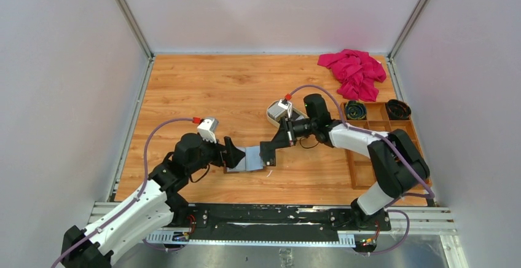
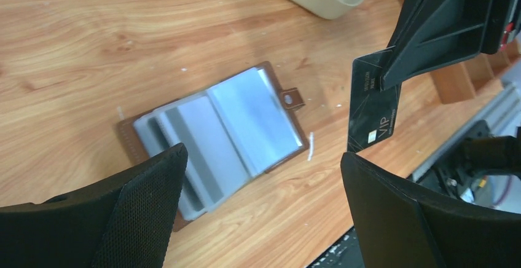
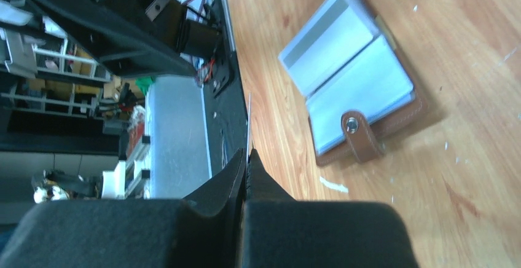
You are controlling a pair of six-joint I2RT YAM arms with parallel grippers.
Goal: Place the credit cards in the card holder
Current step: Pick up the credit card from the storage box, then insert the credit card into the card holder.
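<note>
The brown card holder (image 1: pixel 246 159) lies open on the table, its grey inner pockets up and its snap tab (image 2: pixel 290 98) pointing right. A light card with a grey stripe (image 2: pixel 190 151) sticks partly out of one pocket. My left gripper (image 2: pixel 264 163) is open well above the holder's left end and holds nothing. My right gripper (image 1: pixel 268 154) is shut on a dark credit card marked VIP (image 2: pixel 373 111), held upright just right of the holder. In the right wrist view that card shows only as a thin edge (image 3: pixel 249 120) above the closed fingertips, with the holder (image 3: pixel 362 83) beyond.
A cream oval tray (image 1: pixel 276 113) stands behind the right gripper, its rim (image 2: pixel 319 0) close to the holder. A wooden compartment box (image 1: pixel 375 139) sits at the right, and a pink cloth (image 1: pixel 355 71) lies at the back right. The table's front rail (image 1: pixel 264 216) is near.
</note>
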